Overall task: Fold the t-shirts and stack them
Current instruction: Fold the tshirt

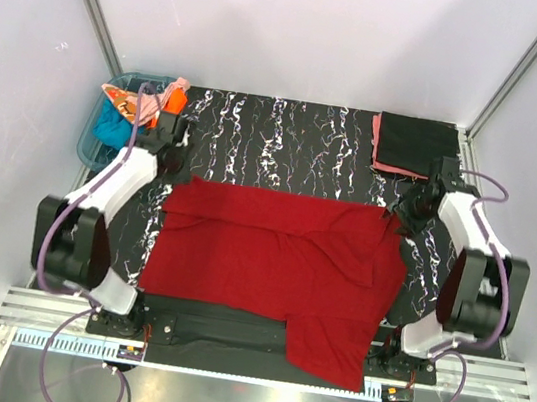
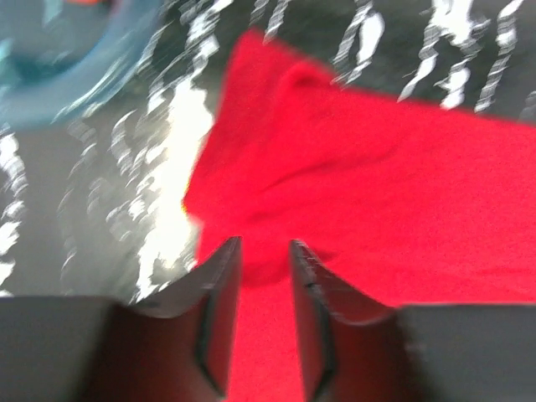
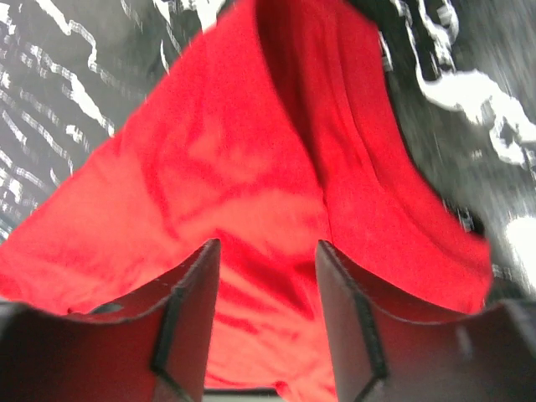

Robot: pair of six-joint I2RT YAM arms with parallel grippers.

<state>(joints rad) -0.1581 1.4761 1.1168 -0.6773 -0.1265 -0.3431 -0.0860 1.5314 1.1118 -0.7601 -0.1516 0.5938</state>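
The dark red t-shirt [image 1: 276,253] is spread across the middle of the bench [image 1: 279,132], its long axis running left to right, with one part draped over the near edge on the right. Which end is the collar cannot be told. The left claw [image 1: 174,157] is held over the far left corner and the right claw [image 1: 401,213] over the far right corner. Both are released, with cloth seen beneath the parted fingers and nothing gripped. Folding this shirt is judged to be the step in hand. Next, both far corners need to be pinched and carried evenly toward the near edge. A black shirt [image 1: 419,141] is stacked on a salmon shirt [image 1: 387,165] at the far right; other shirts [image 1: 136,105] are heaped in the blue tub [image 1: 91,139]
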